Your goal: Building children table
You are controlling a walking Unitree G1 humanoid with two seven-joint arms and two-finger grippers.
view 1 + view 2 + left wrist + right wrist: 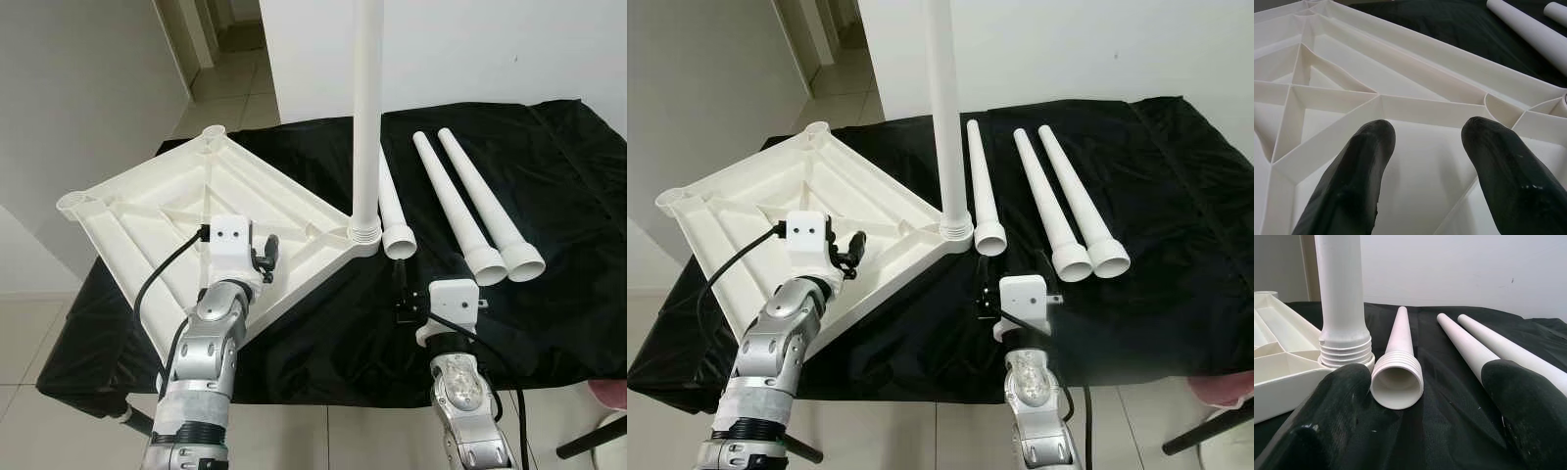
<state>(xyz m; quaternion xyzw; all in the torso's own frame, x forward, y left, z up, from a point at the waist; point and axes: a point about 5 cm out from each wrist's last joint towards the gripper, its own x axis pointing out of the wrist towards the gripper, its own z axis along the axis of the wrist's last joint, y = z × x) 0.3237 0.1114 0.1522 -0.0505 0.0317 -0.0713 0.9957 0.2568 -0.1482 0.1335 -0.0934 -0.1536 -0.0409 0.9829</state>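
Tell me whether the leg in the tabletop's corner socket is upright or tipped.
Upright: the leg rises straight from the tabletop's corner socket.

A white plastic tabletop lies upside down on the left part of the black-draped table, ribbed underside up, overhanging the left edge. One white leg stands upright in its right corner socket. Three loose legs lie side by side to its right, threaded ends toward the front edge.
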